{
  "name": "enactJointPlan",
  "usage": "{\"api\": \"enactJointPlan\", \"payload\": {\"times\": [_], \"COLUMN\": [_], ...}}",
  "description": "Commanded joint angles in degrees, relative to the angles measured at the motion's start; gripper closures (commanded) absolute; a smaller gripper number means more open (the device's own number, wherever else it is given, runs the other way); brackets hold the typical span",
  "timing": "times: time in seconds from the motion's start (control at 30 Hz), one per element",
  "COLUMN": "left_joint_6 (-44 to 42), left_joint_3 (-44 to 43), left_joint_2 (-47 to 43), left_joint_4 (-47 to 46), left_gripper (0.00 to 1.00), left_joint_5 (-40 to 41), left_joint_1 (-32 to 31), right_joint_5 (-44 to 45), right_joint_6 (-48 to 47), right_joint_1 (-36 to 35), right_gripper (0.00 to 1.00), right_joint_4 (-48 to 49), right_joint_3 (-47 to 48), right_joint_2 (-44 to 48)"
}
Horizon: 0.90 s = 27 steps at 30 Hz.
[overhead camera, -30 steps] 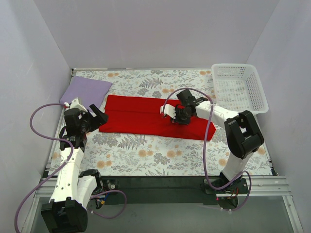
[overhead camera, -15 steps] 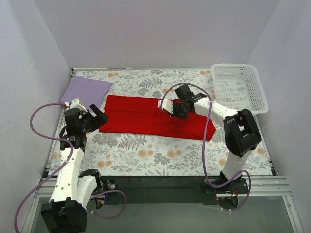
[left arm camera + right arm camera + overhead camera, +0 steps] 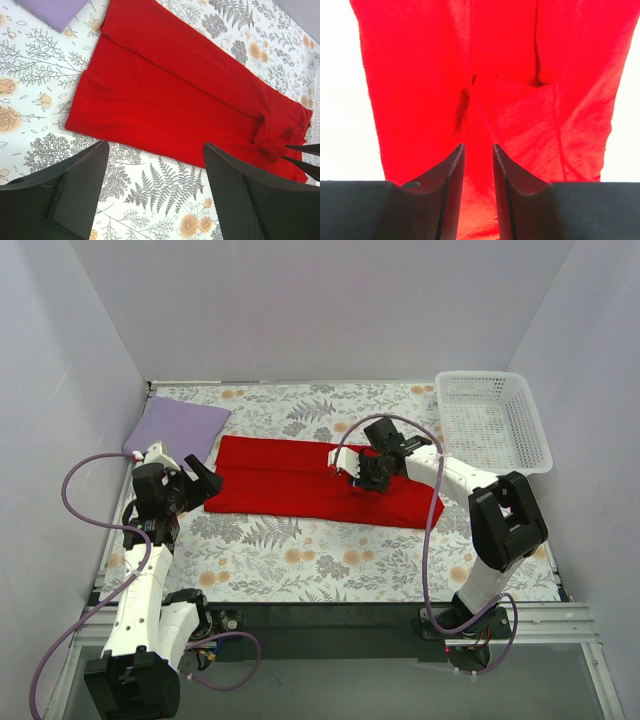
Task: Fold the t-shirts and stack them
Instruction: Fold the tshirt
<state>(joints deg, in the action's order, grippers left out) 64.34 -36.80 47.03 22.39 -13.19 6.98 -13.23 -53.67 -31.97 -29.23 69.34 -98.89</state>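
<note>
From above, the red t-shirt (image 3: 285, 485) lies as a long band across the middle of the worktop (image 3: 300, 560). The lavender t-shirt (image 3: 180, 427) is at the far left corner. My right end effector (image 3: 360, 475) sits on the band's right part. I'd take only the top layer there and carry it left, low and level. The left end effector (image 3: 200, 485) hovers spread and empty beside the left end (handy for pinning).

Left wrist: the cloth is bunched at the right end, and the lavender shirt is cut off.

Right wrist: the fingers stand narrowly apart over a red ridge. I cannot tell whether they bite.
</note>
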Motion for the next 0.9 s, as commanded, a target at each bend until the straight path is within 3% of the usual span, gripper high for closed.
{"api": "enactJointPlan", "payload": {"times": [0.0, 0.87], "left_joint_6": [-0.62, -0.61], "left_joint_3": [0.32, 0.50], "left_joint_2": [-1.14, -1.50], "left_joint_4": [-0.51, -0.68], "left_gripper": [0.25, 0.25], "left_joint_5": [-0.61, -0.78], "left_joint_1": [-0.22, -0.57], "right_joint_5": [0.05, 4.53], "right_joint_6": [1.02, 3.57], "right_joint_1": [-0.29, -0.47], "right_gripper": [0.63, 0.61], "right_joint_4": [0.14, 4.18], "right_joint_3": [-2.01, -5.88], "right_joint_2": [2.65, 2.57]}}
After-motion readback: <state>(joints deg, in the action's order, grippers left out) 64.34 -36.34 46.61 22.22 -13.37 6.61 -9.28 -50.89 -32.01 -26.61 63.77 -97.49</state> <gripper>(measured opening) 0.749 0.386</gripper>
